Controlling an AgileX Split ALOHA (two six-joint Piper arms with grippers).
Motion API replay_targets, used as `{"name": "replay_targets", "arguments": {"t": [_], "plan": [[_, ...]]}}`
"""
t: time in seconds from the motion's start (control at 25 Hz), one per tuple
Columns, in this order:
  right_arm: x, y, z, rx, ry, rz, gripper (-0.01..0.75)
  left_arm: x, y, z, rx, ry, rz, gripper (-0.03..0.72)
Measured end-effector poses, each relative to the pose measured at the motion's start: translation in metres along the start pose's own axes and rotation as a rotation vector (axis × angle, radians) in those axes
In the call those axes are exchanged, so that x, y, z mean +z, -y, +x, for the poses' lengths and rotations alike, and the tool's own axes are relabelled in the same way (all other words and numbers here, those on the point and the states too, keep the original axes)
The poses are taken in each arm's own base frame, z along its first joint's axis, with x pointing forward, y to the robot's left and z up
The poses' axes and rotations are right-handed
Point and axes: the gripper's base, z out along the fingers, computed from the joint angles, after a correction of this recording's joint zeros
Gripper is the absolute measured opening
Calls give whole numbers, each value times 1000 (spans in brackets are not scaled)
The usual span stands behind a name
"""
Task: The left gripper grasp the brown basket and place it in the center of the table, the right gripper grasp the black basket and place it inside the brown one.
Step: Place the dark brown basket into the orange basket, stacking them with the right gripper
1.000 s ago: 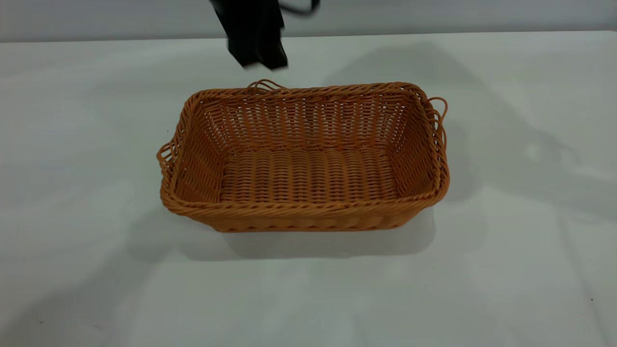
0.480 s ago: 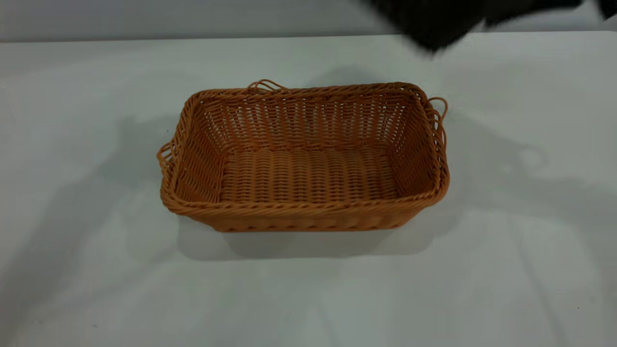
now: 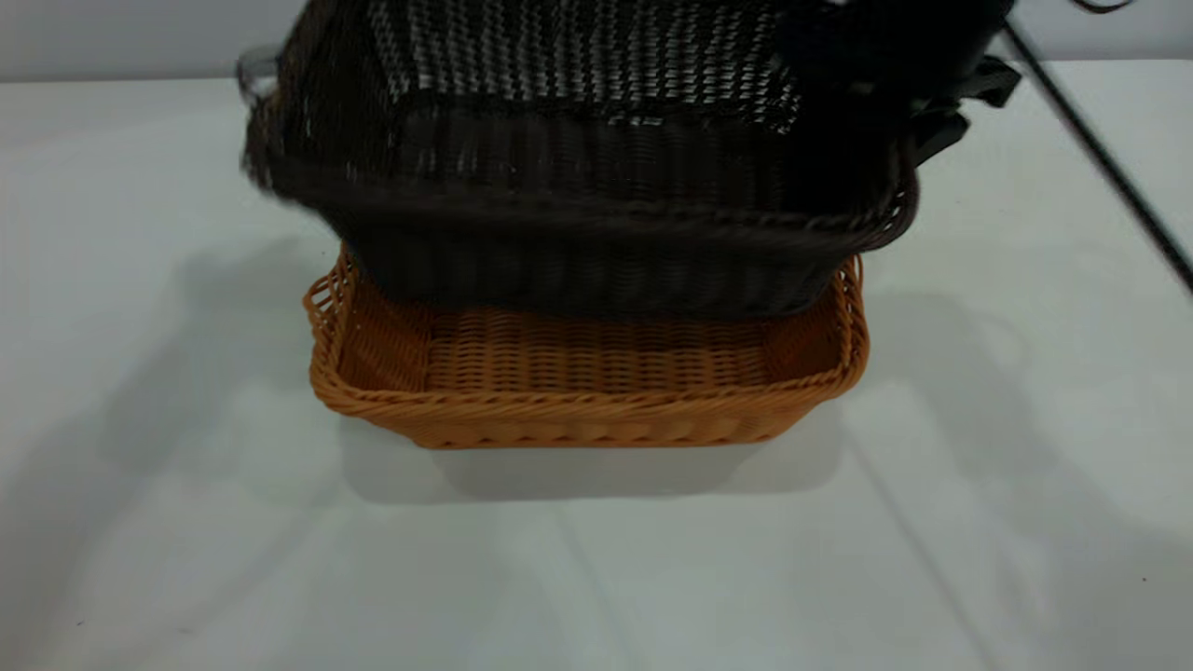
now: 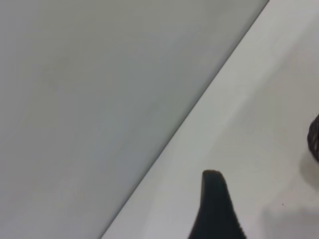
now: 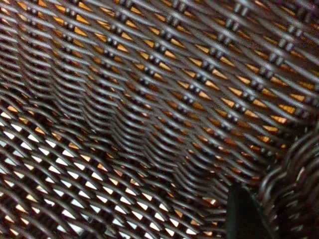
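The brown basket sits on the table near its middle, long side toward the exterior camera. The black basket hangs tilted just above it and covers its back half, with its lower edge inside the brown rim. My right gripper is shut on the black basket's right end. In the right wrist view one finger lies against the dark weave beside the rim, and orange shows through the gaps. My left gripper is out of the exterior view, off by the table's edge, open and empty.
A black cable runs down from the right arm across the table's far right. The table's back edge meets a grey wall. There is bare tabletop on the left, on the right and in front of the baskets.
The left arm has withdrawn out of the exterior view. The right gripper has come in from the upper right with the black basket and now holds it over the brown basket, which has not moved.
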Motion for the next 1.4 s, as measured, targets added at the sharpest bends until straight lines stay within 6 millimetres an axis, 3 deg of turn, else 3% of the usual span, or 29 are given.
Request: {"name": "replay_targets", "arguments": {"t": [0.4, 0.8, 1.12, 1.24, 1.4], "plan": [[32, 11, -5, 24, -69, 11, 221, 0, 3, 3, -20, -32, 37, 454], [35, 11, 2, 7, -141, -3, 222, 0, 3, 3, -20, -32, 37, 454], [36, 13, -3, 35, -86, 22, 230, 0, 3, 3, -20, -32, 37, 454], [36, 13, -3, 57, -85, 21, 264, 0, 3, 3, -20, -32, 37, 454], [35, 11, -3, 62, -93, 4, 404, 0, 3, 3, -20, -32, 37, 454]]}}
